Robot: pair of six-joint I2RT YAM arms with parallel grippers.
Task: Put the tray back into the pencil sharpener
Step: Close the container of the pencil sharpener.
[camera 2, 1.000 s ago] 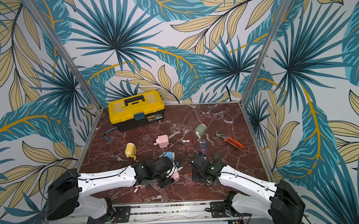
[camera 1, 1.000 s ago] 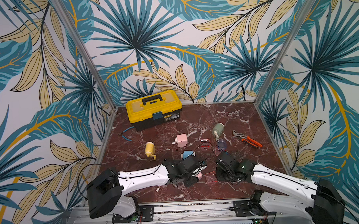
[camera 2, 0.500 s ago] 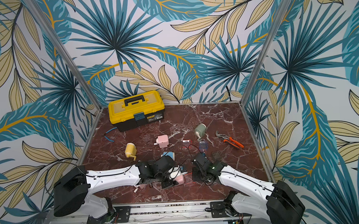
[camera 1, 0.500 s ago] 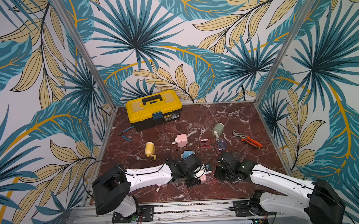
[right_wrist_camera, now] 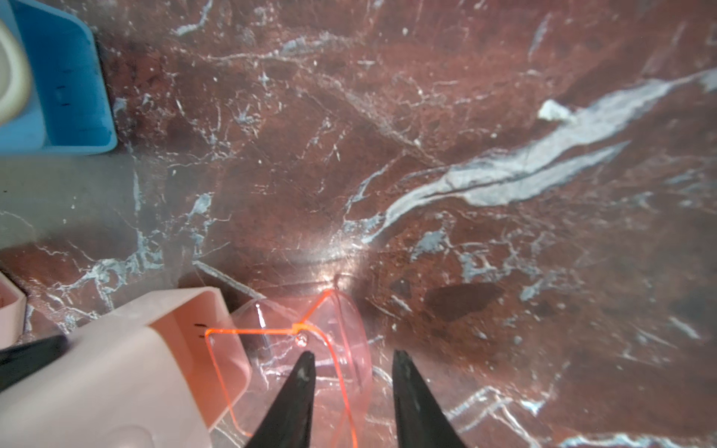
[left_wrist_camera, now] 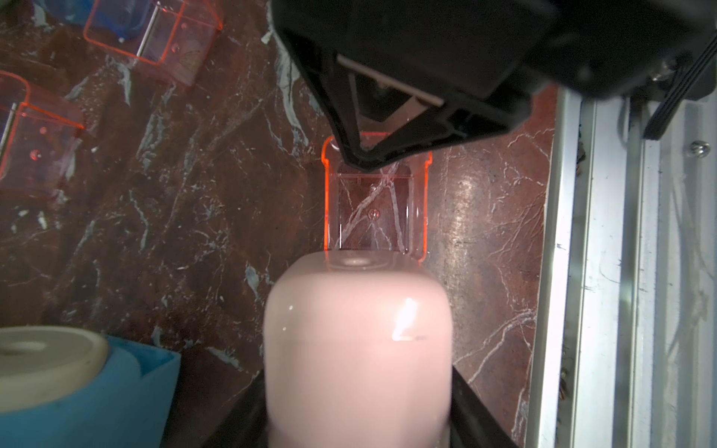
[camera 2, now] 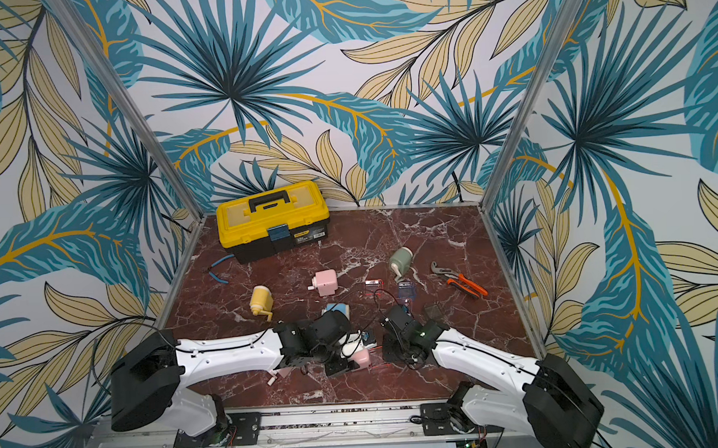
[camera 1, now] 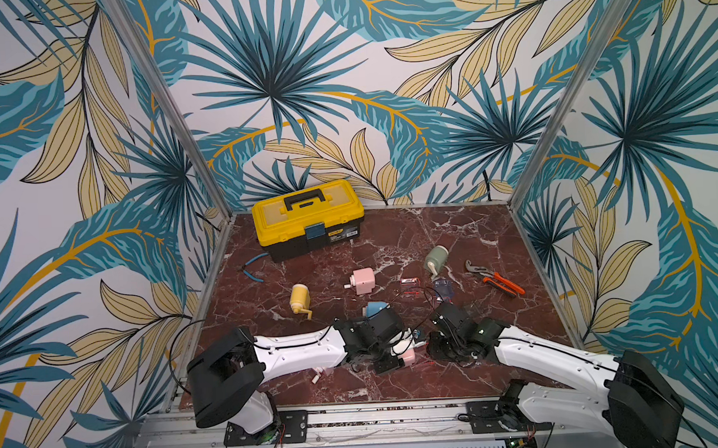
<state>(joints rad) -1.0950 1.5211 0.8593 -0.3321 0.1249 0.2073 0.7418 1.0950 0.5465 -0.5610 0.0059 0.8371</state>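
Observation:
My left gripper [left_wrist_camera: 357, 426] is shut on the pink pencil sharpener [left_wrist_camera: 357, 349], its black jaws pressing on both sides of the body. The clear, orange-edged tray [left_wrist_camera: 374, 205] sits end-on at the sharpener's opening, with its inner end just inside. My right gripper [right_wrist_camera: 353, 358] holds the tray [right_wrist_camera: 329, 372] by its curved front wall, one finger inside and one outside. In both top views the two grippers meet near the front edge: the sharpener [camera 1: 409, 357] [camera 2: 363, 358], the left gripper [camera 1: 398, 354] and the right gripper [camera 1: 431, 348].
A blue sharpener [camera 1: 375, 309] lies just behind the left wrist. Farther back are a second pink sharpener [camera 1: 364, 280], a yellow one [camera 1: 300, 300], a green one [camera 1: 436, 259], two loose clear trays [camera 1: 410, 283], orange pliers [camera 1: 495, 277], blue cutters [camera 1: 253, 267] and a yellow toolbox [camera 1: 307, 219].
The left gripper has carried the pink sharpener a little to the right, and the right gripper with the tray has come left. The two now meet.

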